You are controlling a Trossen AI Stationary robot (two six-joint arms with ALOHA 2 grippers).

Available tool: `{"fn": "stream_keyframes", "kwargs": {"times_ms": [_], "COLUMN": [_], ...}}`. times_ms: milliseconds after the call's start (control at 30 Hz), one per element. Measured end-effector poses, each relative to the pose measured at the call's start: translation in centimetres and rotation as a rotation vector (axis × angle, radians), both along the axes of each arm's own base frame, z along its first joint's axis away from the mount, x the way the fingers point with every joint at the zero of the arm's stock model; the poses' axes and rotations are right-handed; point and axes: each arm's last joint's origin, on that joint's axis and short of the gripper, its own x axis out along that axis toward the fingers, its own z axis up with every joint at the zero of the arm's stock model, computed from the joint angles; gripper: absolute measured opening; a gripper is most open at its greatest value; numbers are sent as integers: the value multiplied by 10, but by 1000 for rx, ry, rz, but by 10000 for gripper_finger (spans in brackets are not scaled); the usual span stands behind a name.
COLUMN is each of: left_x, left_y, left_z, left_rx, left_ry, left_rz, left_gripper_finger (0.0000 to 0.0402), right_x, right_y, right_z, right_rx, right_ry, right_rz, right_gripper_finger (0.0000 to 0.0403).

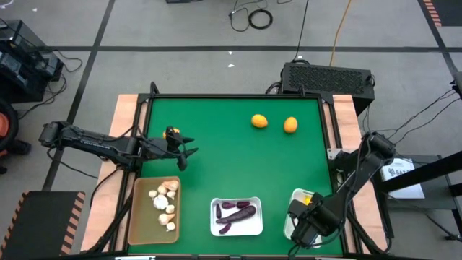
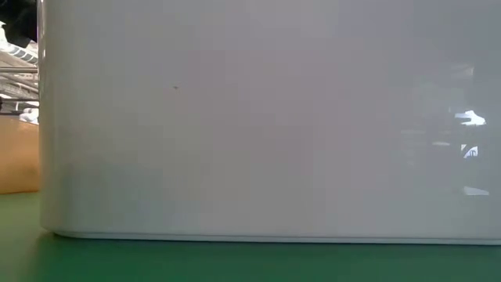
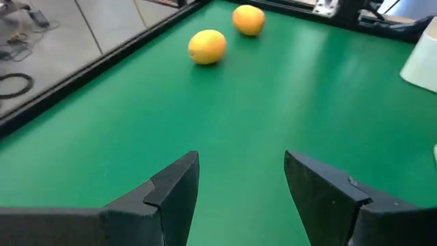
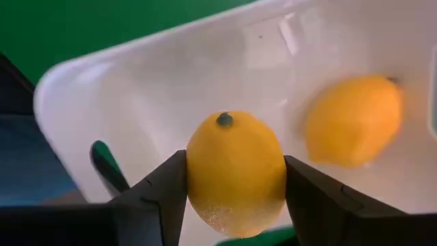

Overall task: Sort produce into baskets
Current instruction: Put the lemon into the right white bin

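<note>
My right gripper [image 4: 235,179] is shut on a yellow citrus fruit [image 4: 235,171] over the right white basket [image 1: 297,196] at the near right. A second yellow-orange fruit [image 4: 351,119] lies in that basket. My left gripper [image 3: 242,179] is open and empty above the mat at the left [image 1: 186,150], beyond the tan basket [image 1: 138,217] of whitish bulbs [image 1: 164,202]. Two orange fruits [image 1: 259,121] [image 1: 290,125] lie on the mat at the far right. The middle white basket [image 1: 256,230] holds dark purple pieces [image 1: 237,211]. My right gripper pinches the yellow fruit's two opposite sides [image 4: 194,179] between its two fingers, with the fruit's dark stem end [image 4: 224,120] at the top in the wrist view. The fingers point down into the white basket from above. Whether the fruit touches the basket's floor, I cannot tell.
In the low view the wall of a white basket [image 2: 266,125] fills nearly the whole picture, with the tan basket [image 2: 16,157] at its left. A raised frame [image 1: 234,97] borders the green mat. Open mat lies between the baskets and the two orange fruits.
</note>
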Motion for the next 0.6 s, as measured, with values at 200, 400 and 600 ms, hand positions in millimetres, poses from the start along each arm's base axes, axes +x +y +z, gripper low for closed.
{"fn": "stream_keyframes", "kwargs": {"times_ms": [200, 400, 600], "left_x": [0, 0, 0], "left_y": [0, 0, 1], "left_z": [0, 0, 0], "left_rx": [-33, -21, -18], "left_ry": [-8, -10, -10], "left_rz": [2, 23, 29], "left_gripper_finger": [223, 223, 223], "right_x": [1, -9, -22], "right_y": [10, 14, 13], "right_z": [-21, -26, -27], "right_rx": [107, 161, 126], "right_ry": [-91, 3, 96], "right_rz": [21, 58, 85], "right_gripper_finger": [196, 196, 196]}}
